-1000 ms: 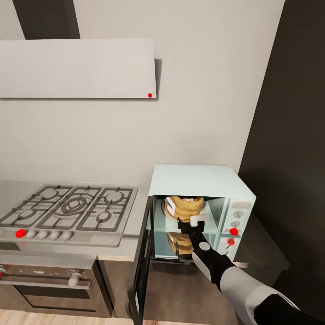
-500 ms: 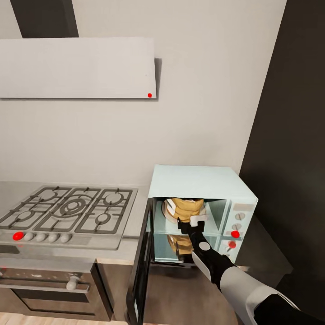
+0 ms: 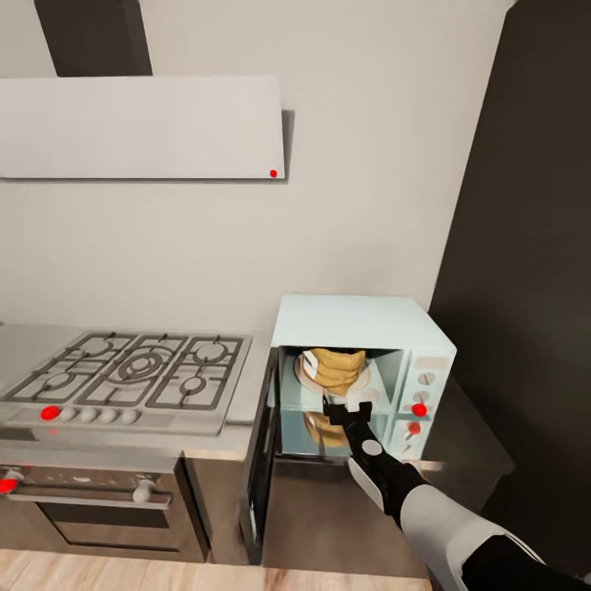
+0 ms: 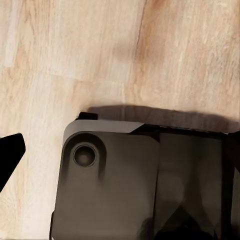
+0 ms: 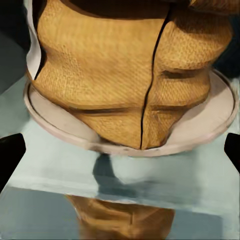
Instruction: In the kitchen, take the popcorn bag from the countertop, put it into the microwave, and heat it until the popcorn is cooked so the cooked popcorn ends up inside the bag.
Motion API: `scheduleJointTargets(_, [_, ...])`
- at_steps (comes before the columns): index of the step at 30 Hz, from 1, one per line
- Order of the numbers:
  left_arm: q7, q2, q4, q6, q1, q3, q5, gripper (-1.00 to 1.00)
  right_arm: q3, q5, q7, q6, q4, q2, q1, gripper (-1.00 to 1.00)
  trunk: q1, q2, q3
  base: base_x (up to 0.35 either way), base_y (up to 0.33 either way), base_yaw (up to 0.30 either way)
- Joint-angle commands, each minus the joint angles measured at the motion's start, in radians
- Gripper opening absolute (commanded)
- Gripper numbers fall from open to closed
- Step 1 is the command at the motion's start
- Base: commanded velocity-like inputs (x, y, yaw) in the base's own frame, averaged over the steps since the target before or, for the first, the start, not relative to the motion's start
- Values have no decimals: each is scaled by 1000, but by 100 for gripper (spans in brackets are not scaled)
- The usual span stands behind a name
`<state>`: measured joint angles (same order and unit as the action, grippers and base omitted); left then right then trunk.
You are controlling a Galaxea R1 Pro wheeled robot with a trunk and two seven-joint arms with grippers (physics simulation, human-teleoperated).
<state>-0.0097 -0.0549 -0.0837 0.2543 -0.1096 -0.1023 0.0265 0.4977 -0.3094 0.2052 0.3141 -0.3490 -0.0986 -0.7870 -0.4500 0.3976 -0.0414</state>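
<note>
Inside microwave (image 3: 359,320), on round plate (image 5: 210,125): bag (image 3: 336,369), upright. Just before it, right jaws (image 3: 350,408) spread wide, holding nothing. Door open. Left jaws: state impossible to tell.

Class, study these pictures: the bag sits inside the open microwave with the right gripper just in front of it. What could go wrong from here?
1. The right gripper sits at the microwave mouth, near the popcorn bag; a careless withdrawal might snag the bag and drag it off the round plate.
2. The door hangs wide open; swinging it shut before the arm clears could trap the arm.
</note>
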Motion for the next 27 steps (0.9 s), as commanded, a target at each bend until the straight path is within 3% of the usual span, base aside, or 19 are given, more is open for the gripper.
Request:
scheduleJointTargets(1, [-1, 0, 1, 3, -1, -5, 3, 100, 9, -7, 7, 4, 0, 0, -1, 100, 0, 2, -2, -339, 0, 0])
scheduleJointTargets(6, [-1, 0, 1, 3, -1, -5, 3, 100, 10, -7, 7, 5, -9, 1, 0, 100, 0, 2, -2, -341, 0, 0])
scheduleJointTargets(13, [-1, 0, 1, 3, -1, -5, 3, 100, 15, -7, 13, 9, -134, 5, 13, 100, 0, 2, -2, -341, 0, 0])
scheduleJointTargets(27, [-1, 1, 1, 3, -1, -5, 3, 100, 13, -1, 5, 6, -171, 35, 38, 100, 0, 2, -2, -341, 0, 0])
